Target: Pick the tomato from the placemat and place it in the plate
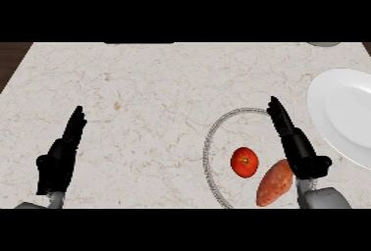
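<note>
**Reaching for the tomato: how the grasp should be made**

The step in hand was, in my judgement, the reach toward the tomato (245, 162); nothing was held yet. The right hand (296, 142) was over the right part of the placemat (217, 128), its fingers straight and pressed together, pointing away from the robot. To do this step well, the hand should turn its palm toward the tomato, move to the left and go down, and spread the fingers and thumb before they close around the fruit. A sweet potato (275, 183) lay just beside the tomato, on its right and nearer to the robot, so the hand should come from above and not from the side, otherwise it could push that one.

The tomato lay on the placemat, upright with its stem mark visible, left of the right hand and apart from it. The plate (337, 115) was at the right edge of the desk (145, 88), beyond the hand. The left hand (62, 157) rested open at the left, fingers straight.
</note>
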You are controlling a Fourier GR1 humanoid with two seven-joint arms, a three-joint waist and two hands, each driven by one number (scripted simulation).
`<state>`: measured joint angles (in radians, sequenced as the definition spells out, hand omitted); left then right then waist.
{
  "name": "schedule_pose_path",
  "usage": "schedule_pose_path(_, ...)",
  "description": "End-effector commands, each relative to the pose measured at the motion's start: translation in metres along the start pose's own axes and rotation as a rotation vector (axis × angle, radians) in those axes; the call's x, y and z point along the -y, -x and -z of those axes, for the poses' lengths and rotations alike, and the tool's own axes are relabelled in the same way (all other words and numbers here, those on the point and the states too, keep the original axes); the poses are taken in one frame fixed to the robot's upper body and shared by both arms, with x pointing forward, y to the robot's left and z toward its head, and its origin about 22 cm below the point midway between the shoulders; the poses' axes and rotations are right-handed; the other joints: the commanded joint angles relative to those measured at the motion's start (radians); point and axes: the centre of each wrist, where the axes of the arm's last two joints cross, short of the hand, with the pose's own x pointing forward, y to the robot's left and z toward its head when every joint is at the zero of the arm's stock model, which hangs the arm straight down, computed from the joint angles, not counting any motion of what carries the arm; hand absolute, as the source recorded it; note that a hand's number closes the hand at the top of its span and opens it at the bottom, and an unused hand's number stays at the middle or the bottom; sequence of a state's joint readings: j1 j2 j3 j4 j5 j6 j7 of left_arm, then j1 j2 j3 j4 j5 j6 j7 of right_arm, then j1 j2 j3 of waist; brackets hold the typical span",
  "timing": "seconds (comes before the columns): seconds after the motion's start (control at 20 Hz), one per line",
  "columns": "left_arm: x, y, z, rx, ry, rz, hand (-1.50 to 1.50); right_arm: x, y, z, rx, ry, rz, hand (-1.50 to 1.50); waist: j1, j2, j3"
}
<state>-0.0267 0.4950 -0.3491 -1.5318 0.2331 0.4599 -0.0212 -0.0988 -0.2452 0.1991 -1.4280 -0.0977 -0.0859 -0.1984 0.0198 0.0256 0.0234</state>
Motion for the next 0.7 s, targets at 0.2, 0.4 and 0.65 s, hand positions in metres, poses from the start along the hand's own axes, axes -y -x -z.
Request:
schedule_pose_path(0.2,-0.017,0.000,0.012,0.048,0.060,-0.033,0.00,-0.112,-0.052,0.029,-0.061,-0.448,0.141,1.50,0.012,-0.025,-0.027)
schedule_pose_path(0.4,-0.005,0.015,0.006,-0.002,0.107,-0.086,0.00,-0.120,-0.061,0.025,0.200,-0.118,-0.159,-1.50,-0.027,-0.029,-0.026)
schedule_pose_path(0.65,-0.024,0.033,0.014,0.001,0.118,-0.104,0.00,-0.130,-0.031,-0.020,0.250,-0.193,-0.104,-1.50,-0.022,-0.026,-0.024)
